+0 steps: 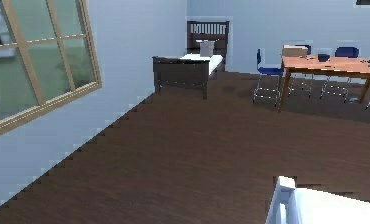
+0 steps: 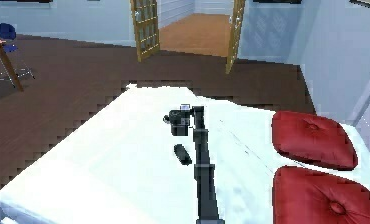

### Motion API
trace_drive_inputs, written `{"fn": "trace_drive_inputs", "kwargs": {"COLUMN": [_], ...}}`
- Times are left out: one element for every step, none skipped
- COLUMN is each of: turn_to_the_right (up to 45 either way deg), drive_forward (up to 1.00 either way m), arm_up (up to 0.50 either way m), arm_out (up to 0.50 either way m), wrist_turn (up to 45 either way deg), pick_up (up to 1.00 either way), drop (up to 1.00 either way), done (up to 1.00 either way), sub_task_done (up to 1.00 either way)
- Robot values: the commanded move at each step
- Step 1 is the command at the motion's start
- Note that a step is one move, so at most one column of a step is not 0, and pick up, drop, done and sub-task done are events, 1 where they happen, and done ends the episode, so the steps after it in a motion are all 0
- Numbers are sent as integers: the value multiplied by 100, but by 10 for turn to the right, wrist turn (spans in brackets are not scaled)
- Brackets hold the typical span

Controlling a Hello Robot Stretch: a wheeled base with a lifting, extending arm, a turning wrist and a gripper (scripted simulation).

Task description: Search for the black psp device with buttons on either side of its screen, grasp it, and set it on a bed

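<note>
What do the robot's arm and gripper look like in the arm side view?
The arm is a dark, square-sectioned bar. At its far end sit two small white squares with black marks, and left of them is the gripper, a compact dark body.

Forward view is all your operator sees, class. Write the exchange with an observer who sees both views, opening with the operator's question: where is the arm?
Observer: The arm extends across a white bed in the arm side view.
Operator: Is anything lying on that bed?
Observer: A small dark object lies on the sheet, just left of the arm. It is too small to name.
Operator: And where is the gripper?
Observer: The gripper is at the arm's far end, farther up the picture than the dark object. I cannot tell whether it holds anything.
</note>
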Motion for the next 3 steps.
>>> {"fn": "trace_drive_inputs", "kwargs": {"turn_to_the_right": [0, 0, 0], "drive_forward": [0, 0, 0], "arm_up": [10, 0, 0], "arm_out": [0, -8, 0], "wrist_turn": [0, 0, 0], "pick_up": [0, 0, 0], "drop": [0, 0, 0], "done": [0, 0, 100], "sub_task_done": [0, 0, 0]}}
